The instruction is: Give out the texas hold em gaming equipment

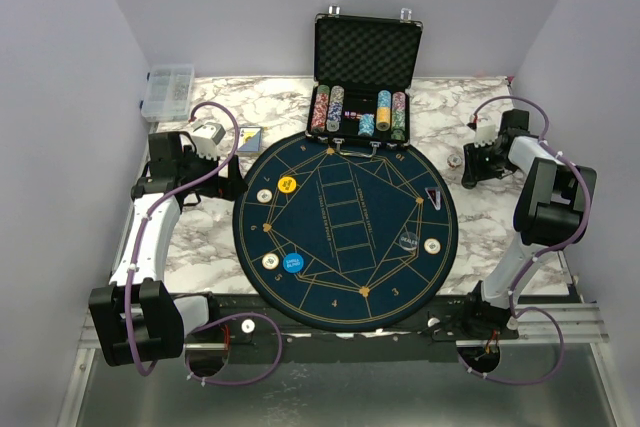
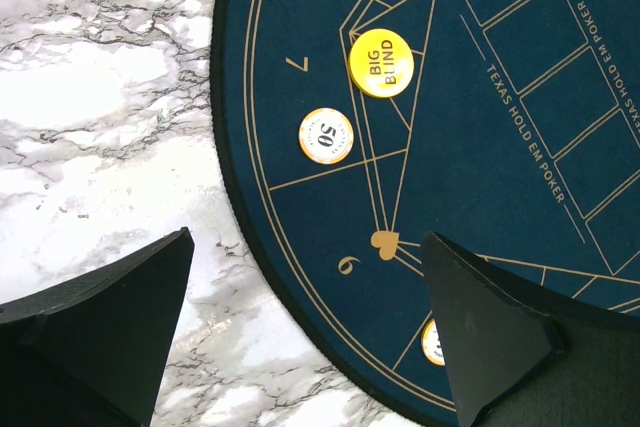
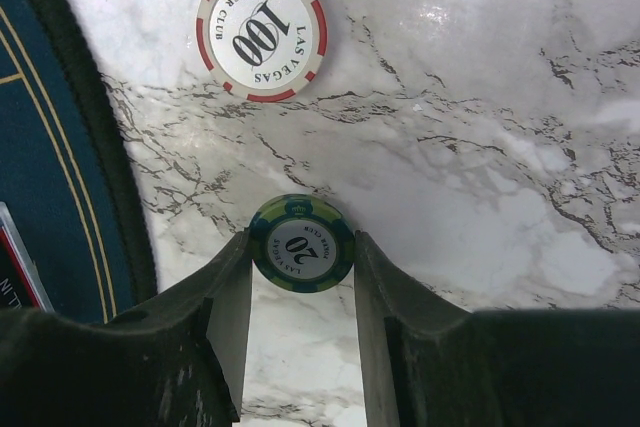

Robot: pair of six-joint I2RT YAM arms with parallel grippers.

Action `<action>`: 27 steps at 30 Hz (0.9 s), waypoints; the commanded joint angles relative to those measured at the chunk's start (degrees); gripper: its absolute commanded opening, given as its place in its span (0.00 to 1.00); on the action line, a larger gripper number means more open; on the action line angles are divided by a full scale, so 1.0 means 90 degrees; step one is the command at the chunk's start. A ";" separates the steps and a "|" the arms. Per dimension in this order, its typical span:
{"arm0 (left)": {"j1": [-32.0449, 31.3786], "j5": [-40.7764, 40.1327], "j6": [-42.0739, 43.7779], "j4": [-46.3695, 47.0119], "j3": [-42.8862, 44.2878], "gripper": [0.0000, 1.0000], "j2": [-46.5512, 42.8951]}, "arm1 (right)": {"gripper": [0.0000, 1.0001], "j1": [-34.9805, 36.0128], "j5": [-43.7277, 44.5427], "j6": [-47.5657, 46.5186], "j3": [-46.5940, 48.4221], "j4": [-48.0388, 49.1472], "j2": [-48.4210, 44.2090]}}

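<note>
Right hand (image 3: 301, 252): clenched on green-and-blue round "20" chip (image 3: 301, 237), one finger against each side of its rim. The chip lies flat on the white marble bench (image 3: 480, 147), face up. It is round, so no long axis; its numeral reads inverted from the wrist. Red-rimmed white "100" chip (image 3: 261, 32) lies beyond the fingertips, apart.
Left hand (image 2: 300, 337): released, jaws wide, over the edge of the dark-blue round mat (image 2: 320, 217); yellow "BIG BLIND" disc (image 2: 381, 63) ahead.

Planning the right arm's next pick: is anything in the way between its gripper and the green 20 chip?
Nothing visible. The green 20 chip lies flat on the marble table, between the fingertips of the right gripper, which touch its rim. The red 100 chip lies apart, farther out.
</note>
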 commanded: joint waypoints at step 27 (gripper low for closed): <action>-0.0035 0.0011 0.0038 -0.0082 0.0155 0.98 -0.0029 | 0.14 0.0915 -0.1101 0.0164 0.0643 -0.1208 -0.1320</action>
